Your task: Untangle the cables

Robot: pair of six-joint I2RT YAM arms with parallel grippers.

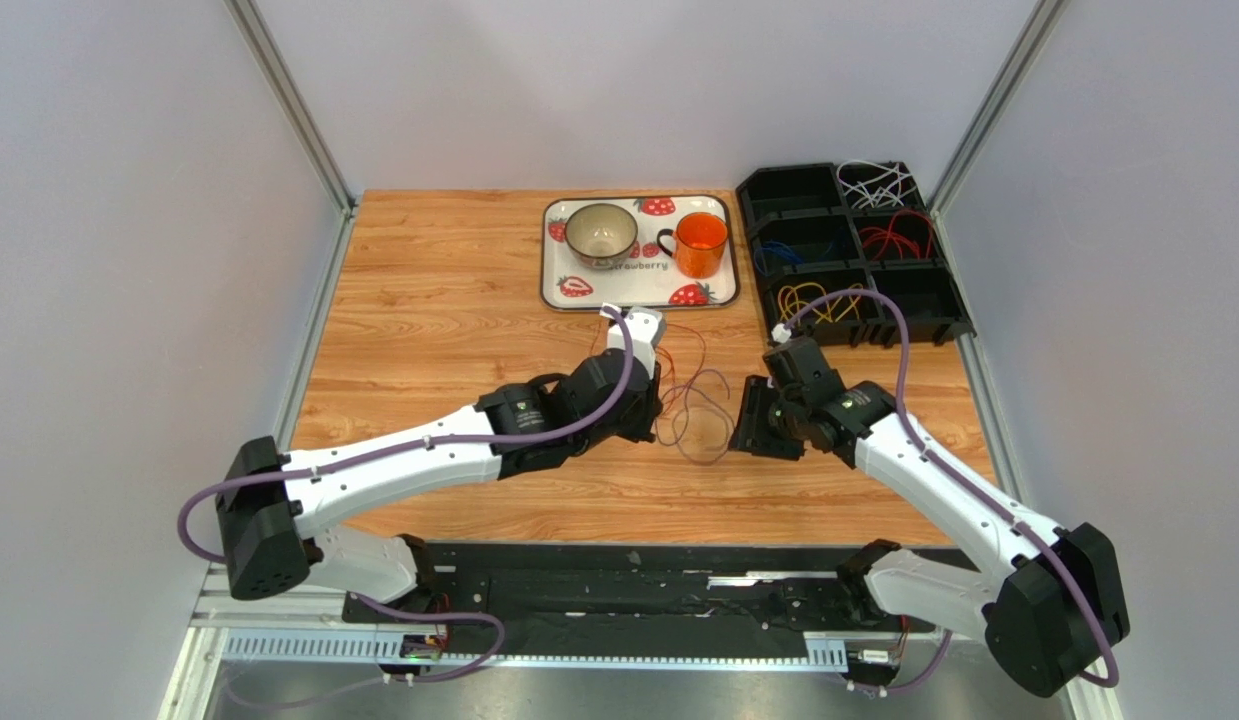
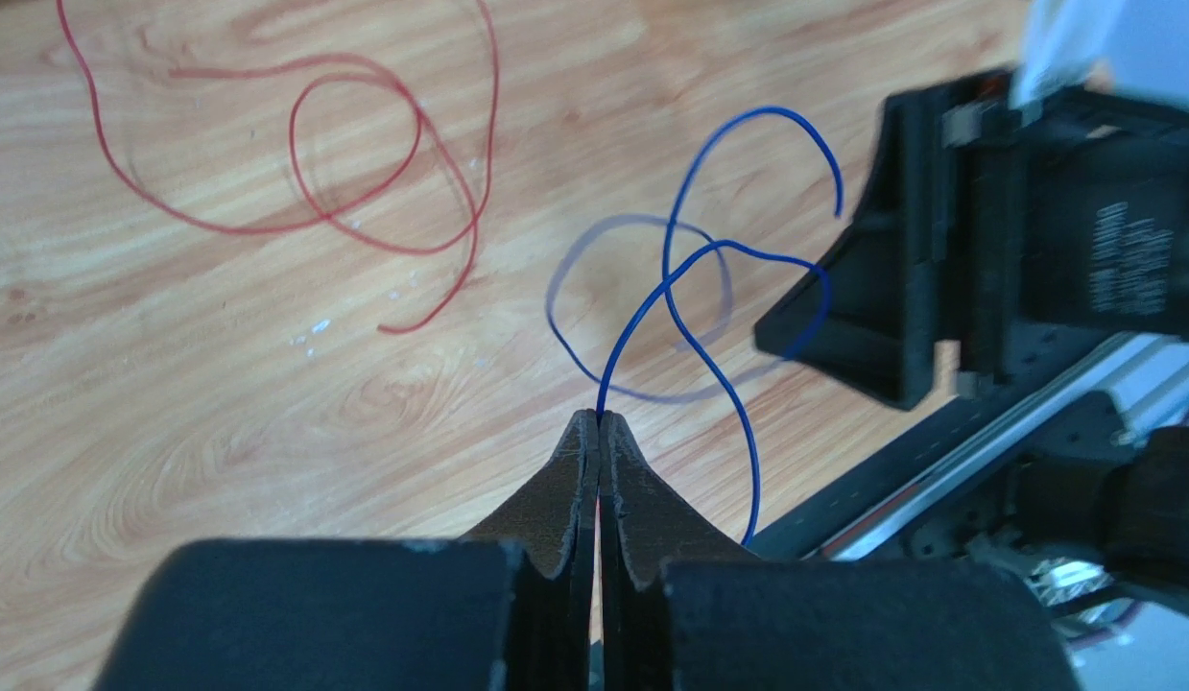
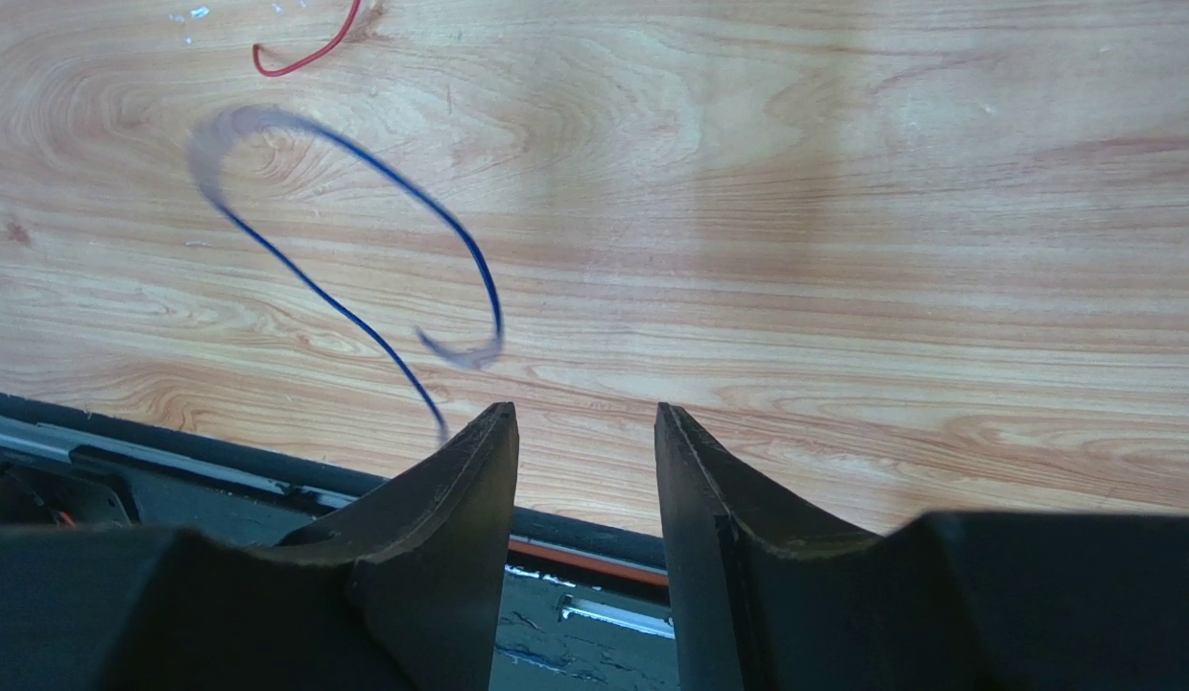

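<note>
**Blue cable pinched in the left gripper, right gripper standing open**

A wooden table (image 1: 430,300) is seen from above, filling the middle of the overhead frame. Two white arms are stretched across it from the bottom edge and are brought close together near the centre. A black divided bin (image 1: 851,248) is set at the upper right, with white, red, blue and yellow cables lying in separate compartments. A strawberry-patterned tray (image 1: 558,285) is placed just left of the bin, and a bowl (image 1: 601,230) and an orange cup (image 1: 702,240) are carried on it. The left gripper (image 2: 600,429) is clamped on a thin blue cable (image 2: 666,281), which is looped above the wood at the centre of the left wrist view. The right gripper (image 3: 586,418) is held with jaws apart, nothing between them. A red cable (image 2: 477,216) is left coiled on the table at the upper left of that view, apart from the blue one.
</note>
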